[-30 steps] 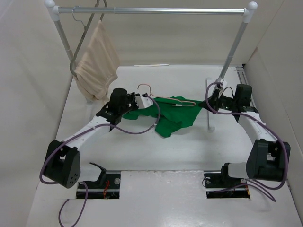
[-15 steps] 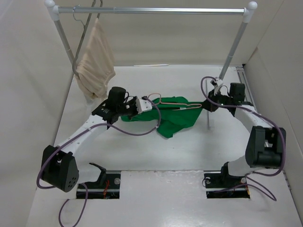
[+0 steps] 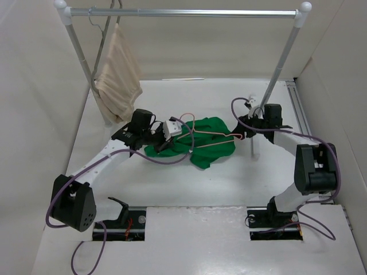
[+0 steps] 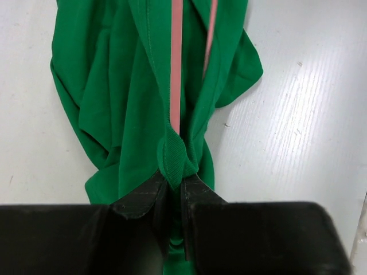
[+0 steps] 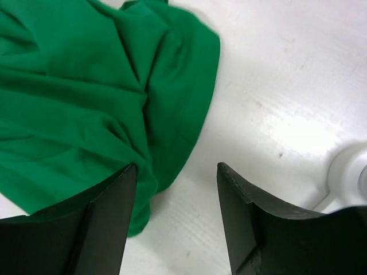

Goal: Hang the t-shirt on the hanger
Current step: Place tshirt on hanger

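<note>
**Green cloth caught in my left jaws, my right jaws gaping**

From above, the t-shirt is lying crumpled on the white table, between my two arms. The hanger is lying across its upper part, with the hook pointing away from my bases and toward the rack rail. My left gripper is reaching in from the left and meeting the cloth at the left end of the wire. My right gripper is sitting low at the shirt's right edge, just beside the rack's upright. A beige garment is hanging from a dark grey hanger at the rail's left end, well apart from the green shirt.

Through my left wrist camera, my left gripper is squeezing nearly closed on a rolled green hem of the t-shirt. The hanger is running straight down into that same fold; I cannot tell whether the wire itself is sitting in my grip.

Through my right wrist camera, my right gripper is standing wide over bare table, holding nothing. The t-shirt is bunching up against my left finger, and the rack's white foot is showing at the right edge.
</note>
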Action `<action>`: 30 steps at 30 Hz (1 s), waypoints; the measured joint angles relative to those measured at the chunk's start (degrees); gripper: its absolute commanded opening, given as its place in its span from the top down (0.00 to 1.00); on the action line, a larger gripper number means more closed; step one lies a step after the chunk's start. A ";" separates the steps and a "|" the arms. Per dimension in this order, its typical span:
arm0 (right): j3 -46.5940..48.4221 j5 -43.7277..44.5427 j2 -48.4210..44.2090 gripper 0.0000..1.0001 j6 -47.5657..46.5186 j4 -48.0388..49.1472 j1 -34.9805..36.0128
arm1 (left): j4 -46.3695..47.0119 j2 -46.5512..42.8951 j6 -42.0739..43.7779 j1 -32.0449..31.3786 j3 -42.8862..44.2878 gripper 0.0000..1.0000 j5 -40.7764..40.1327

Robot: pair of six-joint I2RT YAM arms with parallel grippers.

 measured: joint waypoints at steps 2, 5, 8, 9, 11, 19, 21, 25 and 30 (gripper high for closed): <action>-2.38 0.55 -2.21 0.34 0.66 0.63 0.28 | 0.00 0.00 -0.26 0.59 0.00 1.00 0.31; -5.75 1.55 -5.29 0.28 1.55 1.51 2.03 | -0.04 0.02 0.24 1.60 -0.02 1.00 0.76; -8.57 1.99 -7.43 0.28 2.34 2.34 4.85 | -0.24 -0.02 2.01 2.10 -0.35 1.00 1.20; -9.18 1.90 -7.48 0.28 2.84 3.02 5.77 | -0.26 -0.09 2.69 2.27 -0.66 1.00 1.27; -9.81 1.90 -6.64 0.28 3.76 4.48 7.39 | -0.55 -0.24 4.04 2.32 -1.27 1.00 1.70; -9.20 1.29 2.80 0.48 9.11 13.33 10.88 | -2.03 -1.18 7.56 2.32 -2.67 1.00 2.40; -8.83 1.18 4.52 0.89 9.81 14.29 11.37 | -2.05 -1.22 7.67 2.32 -2.67 1.00 2.23; -9.99 1.25 4.24 1.00 11.85 15.61 10.36 | -1.73 -1.60 6.67 2.58 -2.67 1.00 0.48; -17.38 -1.09 -4.39 1.00 13.33 14.97 -2.01 | 2.58 -1.95 3.78 4.59 -2.67 1.00 -4.24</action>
